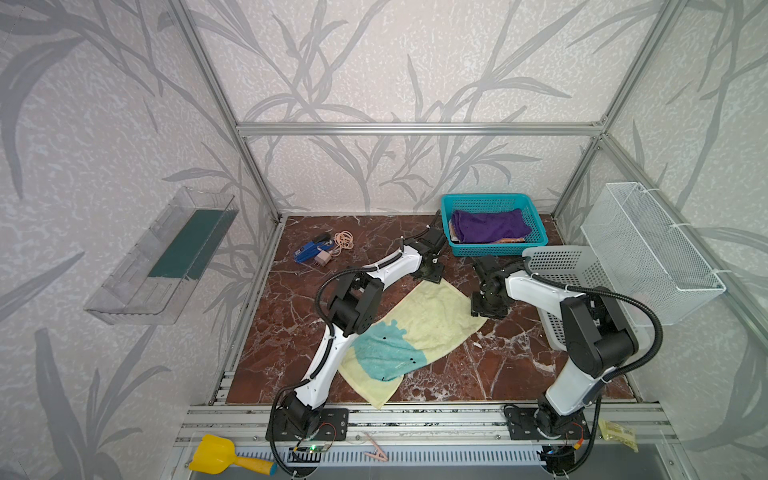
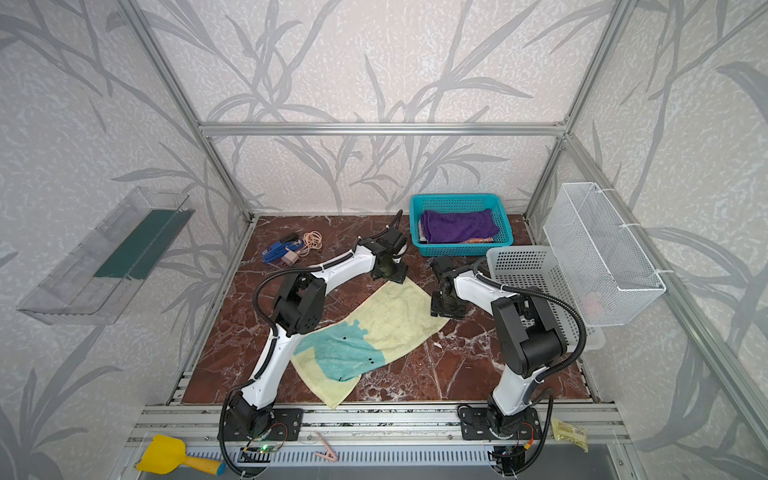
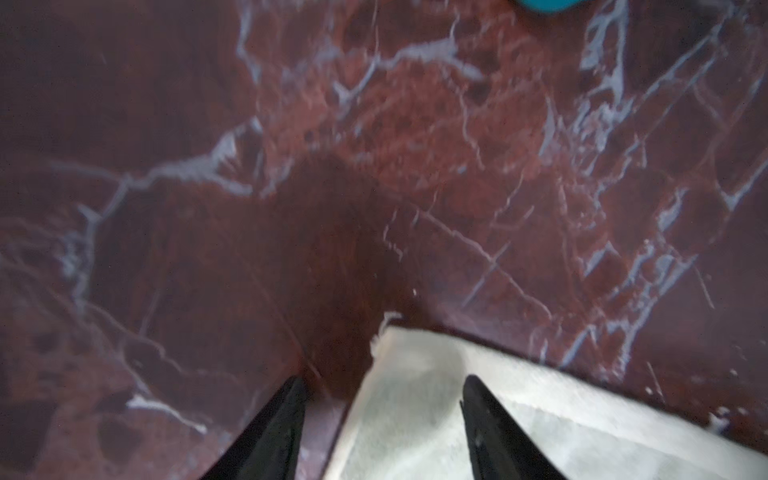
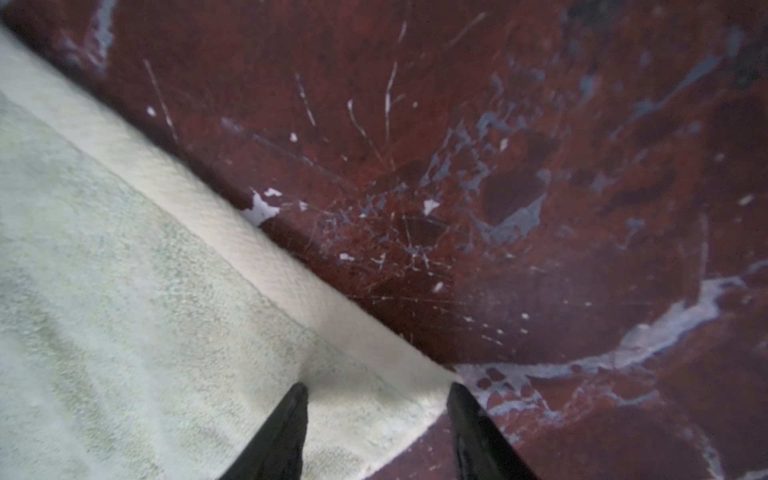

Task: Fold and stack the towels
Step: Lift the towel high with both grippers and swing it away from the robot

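No writing or label can be read anywhere here.

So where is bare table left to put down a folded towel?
Widest bare marble: the front right, between the yellow-and-teal towel and the right arm's base. A narrower strip lies left of the left arm, in front of the blue clutter. Crowded: the back right, with the teal basket and white crate.
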Robot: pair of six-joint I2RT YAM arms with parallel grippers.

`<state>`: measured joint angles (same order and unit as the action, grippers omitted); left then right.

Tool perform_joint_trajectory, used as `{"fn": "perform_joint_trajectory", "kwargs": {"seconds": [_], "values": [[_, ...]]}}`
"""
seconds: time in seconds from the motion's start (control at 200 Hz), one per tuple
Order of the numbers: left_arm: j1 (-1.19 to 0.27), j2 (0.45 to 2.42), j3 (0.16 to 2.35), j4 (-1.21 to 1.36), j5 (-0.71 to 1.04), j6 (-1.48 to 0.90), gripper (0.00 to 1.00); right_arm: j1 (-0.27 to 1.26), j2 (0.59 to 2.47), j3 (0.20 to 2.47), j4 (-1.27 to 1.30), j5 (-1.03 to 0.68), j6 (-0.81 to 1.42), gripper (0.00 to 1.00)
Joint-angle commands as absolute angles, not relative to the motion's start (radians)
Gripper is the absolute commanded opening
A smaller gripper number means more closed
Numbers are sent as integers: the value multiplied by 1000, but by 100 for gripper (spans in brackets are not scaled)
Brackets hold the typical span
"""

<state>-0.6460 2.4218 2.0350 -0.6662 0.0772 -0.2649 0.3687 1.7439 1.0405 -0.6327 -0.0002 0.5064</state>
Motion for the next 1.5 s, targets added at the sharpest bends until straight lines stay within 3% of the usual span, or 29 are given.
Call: {"fn": "perform_joint_trajectory", "kwargs": {"seconds": [0.0,0.095,0.25,0.36,0.56,0.985,1.264,1.494], "values": [[-650,2494,2107,-714,78,-262,62,369,1800,1033,-643,27,500,48],[-650,2520,2128,-765,59,-264,53,370,1806,1033,-642,35,497,36],[-646,2445,2022,-720,100,-242,21,372,1798,1045,-635,34,479,10],[-639,2345,1940,-652,151,-232,0,391,1788,1104,-692,51,454,1],[-620,2129,1855,-609,177,-189,0,460,1653,1200,-763,143,441,0],[-593,1524,1592,-441,58,-161,0,658,1421,1563,-929,345,300,0],[-647,1282,1657,-420,-29,-105,0,805,1417,1995,-1074,523,163,0],[-730,1220,1760,-517,-114,-67,0,971,1482,2301,-1262,725,126,0]]}}
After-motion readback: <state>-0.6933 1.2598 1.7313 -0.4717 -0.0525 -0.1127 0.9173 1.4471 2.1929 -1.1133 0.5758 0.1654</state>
